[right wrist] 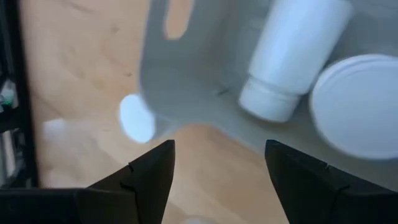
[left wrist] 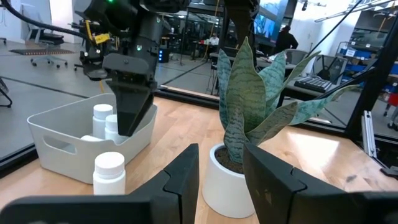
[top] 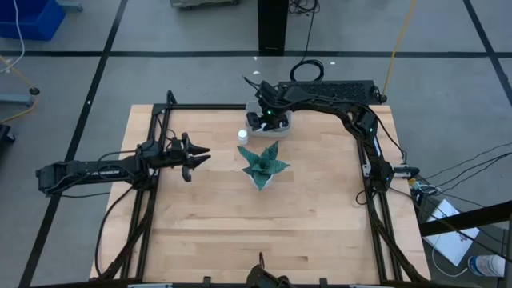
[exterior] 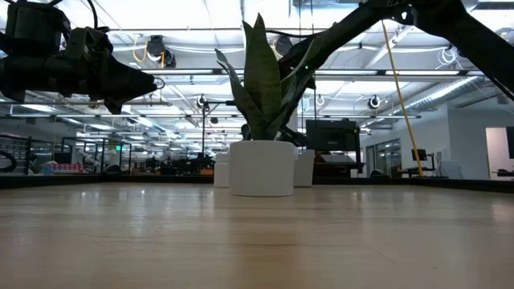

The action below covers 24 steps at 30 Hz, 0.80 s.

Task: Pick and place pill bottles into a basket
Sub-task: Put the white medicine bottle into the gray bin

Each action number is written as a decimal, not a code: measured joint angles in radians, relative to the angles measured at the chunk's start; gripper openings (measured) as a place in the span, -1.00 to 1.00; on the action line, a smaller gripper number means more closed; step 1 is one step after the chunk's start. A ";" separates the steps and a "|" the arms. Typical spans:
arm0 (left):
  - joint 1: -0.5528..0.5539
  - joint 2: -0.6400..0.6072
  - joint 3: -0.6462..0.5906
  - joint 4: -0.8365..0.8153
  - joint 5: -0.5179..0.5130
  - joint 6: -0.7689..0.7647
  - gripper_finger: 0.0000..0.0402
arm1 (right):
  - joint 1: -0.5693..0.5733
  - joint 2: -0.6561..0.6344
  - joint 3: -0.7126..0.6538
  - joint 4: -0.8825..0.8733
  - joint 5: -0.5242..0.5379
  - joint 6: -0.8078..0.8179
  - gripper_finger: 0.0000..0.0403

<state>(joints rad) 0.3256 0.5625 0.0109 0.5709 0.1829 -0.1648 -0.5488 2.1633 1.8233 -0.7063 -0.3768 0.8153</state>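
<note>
The pale basket (top: 282,122) stands at the far middle of the table. In the left wrist view (left wrist: 59,134) it holds two upright white pill bottles (left wrist: 102,115) and one lying (right wrist: 298,50). Another bottle (top: 242,136) stands on the table just outside the basket, also seen in the left wrist view (left wrist: 110,169). My right gripper (right wrist: 217,168) is open and empty, pointing down over the basket's edge (top: 260,122). My left gripper (top: 204,154) is open and empty, left of the plant, above the table.
A green spiky plant (top: 262,164) in a white pot (exterior: 261,167) stands mid-table, to the right of my left gripper and nearer than the basket. Black frame rails (top: 152,200) run along the table's left and right edges. Bare wood lies toward the near edge.
</note>
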 joint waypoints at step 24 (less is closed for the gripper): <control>0.000 0.000 0.000 0.001 0.001 -0.004 -0.37 | -0.013 0.038 -0.017 0.026 0.115 -0.031 0.20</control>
<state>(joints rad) 0.3256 0.5625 0.0109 0.5720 0.1837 -0.1692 -0.5614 2.2012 1.8061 -0.6805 -0.2620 0.7847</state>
